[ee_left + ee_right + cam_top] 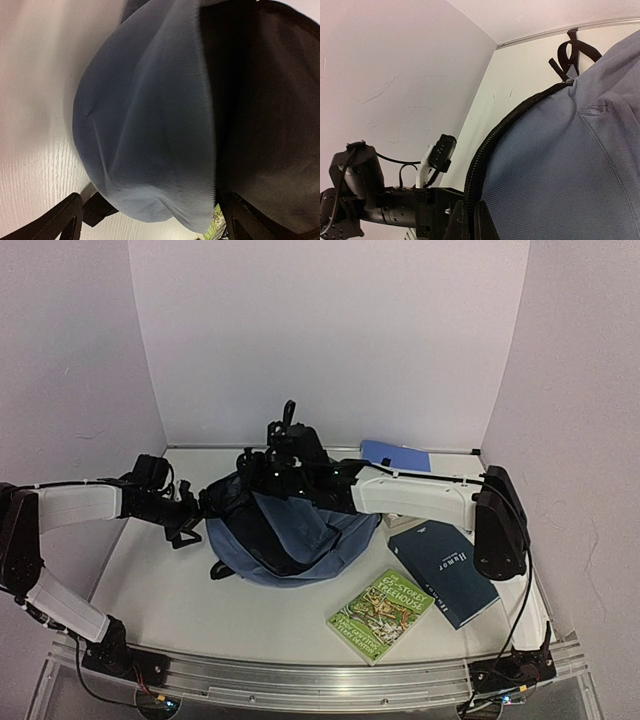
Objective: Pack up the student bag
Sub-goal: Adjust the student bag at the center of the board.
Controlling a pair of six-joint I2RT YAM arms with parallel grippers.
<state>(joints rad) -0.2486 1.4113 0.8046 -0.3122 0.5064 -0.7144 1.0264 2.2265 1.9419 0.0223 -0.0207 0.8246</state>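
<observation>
The student bag (290,540), a slate-blue backpack, lies in the middle of the table with its mouth held up. My right gripper (258,472) is shut on its black zipper rim (485,150), and the fingers (472,222) pinch that rim at the bottom of the right wrist view. My left gripper (192,515) is at the bag's left side and stands open. In the left wrist view its fingers (67,220) stand wide apart, the bag's blue flap (145,125) hangs between them untouched, and the dark lining (265,115) shows to the right.
A green book (380,615) and a dark blue book (443,572) lie front right of the bag. A flat blue notebook (395,455) lies at the back right. White walls close the table on three sides. The bag's strap loop (575,50) points to the back wall.
</observation>
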